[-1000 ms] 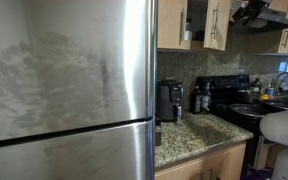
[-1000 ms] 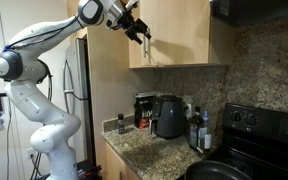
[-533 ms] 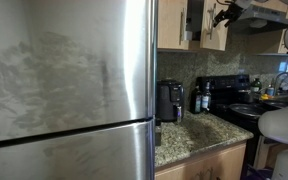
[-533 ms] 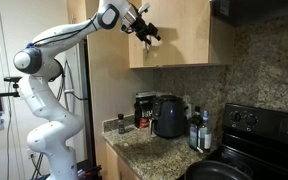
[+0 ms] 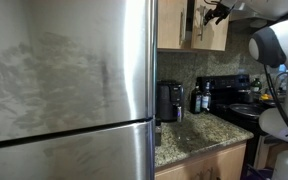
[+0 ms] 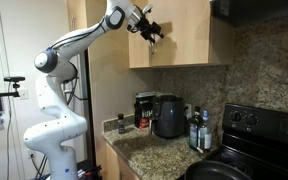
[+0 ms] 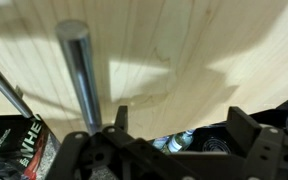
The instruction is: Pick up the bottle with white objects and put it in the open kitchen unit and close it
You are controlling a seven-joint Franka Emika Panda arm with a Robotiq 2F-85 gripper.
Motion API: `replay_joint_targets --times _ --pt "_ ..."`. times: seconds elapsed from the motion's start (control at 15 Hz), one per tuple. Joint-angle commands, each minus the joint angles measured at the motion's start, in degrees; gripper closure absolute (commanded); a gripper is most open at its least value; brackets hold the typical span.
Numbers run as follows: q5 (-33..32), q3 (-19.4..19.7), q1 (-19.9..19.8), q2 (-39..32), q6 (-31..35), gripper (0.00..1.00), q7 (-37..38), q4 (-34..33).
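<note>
Not making out the bottle with white objects in any view. Losing more than half of an exterior view to the stainless steel fridge [image 5: 69,80], leaving only a strip of the kitchen unit [image 5: 174,25] along the top edge, with a narrow dark slit [image 5: 191,22] running down beside its door. Telling from there that the door is still ajar. Catching the kitchen unit [image 6: 184,40] from the side in an exterior view, its right door standing ajar.

Cutting off the arm [image 5: 274,45] at the right border and crowding the gripper [image 5: 216,12] against the top edge, too small and dark there to read. Reaching high in an exterior view, with the gripper [image 6: 149,28] hanging right at the unit's front near its left edge; not telling touch from a hair's gap.

Filling the wrist view with tan door wood, a metal bar handle [image 7: 79,75] standing just beside one of the fingers [image 7: 119,118], and the gripper [image 7: 179,128] spreading wide with nothing between. Blurring a thin second rod [image 7: 4,85] at the left border and a black package with white lettering [image 7: 14,142] in the corner.

Leaving open air below the unit, down to the granite counter [image 6: 144,150], with a dark appliance [image 6: 168,115] and dark bottles [image 6: 199,130] crowding the back wall and a black stove [image 6: 254,140] bounding the far end.
</note>
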State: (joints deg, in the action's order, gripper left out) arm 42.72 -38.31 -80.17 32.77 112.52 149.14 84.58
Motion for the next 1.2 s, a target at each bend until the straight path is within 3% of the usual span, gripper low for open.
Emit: replay_joint_targets --times 0.0,0.13,0.27,0.33,0.47,0.67,0.87,0.93,1.0,1.13 --pt "8.3 -5.2 -13.4 1.0 -9.5 0.0 0.0 -9.3" --pt "11.8 -6.1 -19.0 1.5 -14.1 0.0 0.0 -12.7" --pt "8.6 -6.1 -17.5 -0.8 -13.9 0.0 0.0 -15.1" --pt "2.2 -5.2 -10.8 -3.8 -10.2 0.0 0.0 -14.0" --pt "-1.1 -2.0 -4.9 -6.1 -7.6 0.0 -3.1 -12.5" --pt "1.4 9.8 7.3 -7.3 -8.1 0.0 -13.0 -8.5" --pt "-0.2 22.3 19.8 -8.4 -13.5 0.0 -22.1 -6.6" --pt "-3.8 26.5 24.1 -7.5 -15.4 0.0 -22.0 -4.9" --pt "-6.5 25.0 26.5 -9.6 -10.7 0.0 -17.2 -7.5" --pt "-7.5 30.2 31.5 -9.2 -12.7 0.0 -18.8 -6.2"
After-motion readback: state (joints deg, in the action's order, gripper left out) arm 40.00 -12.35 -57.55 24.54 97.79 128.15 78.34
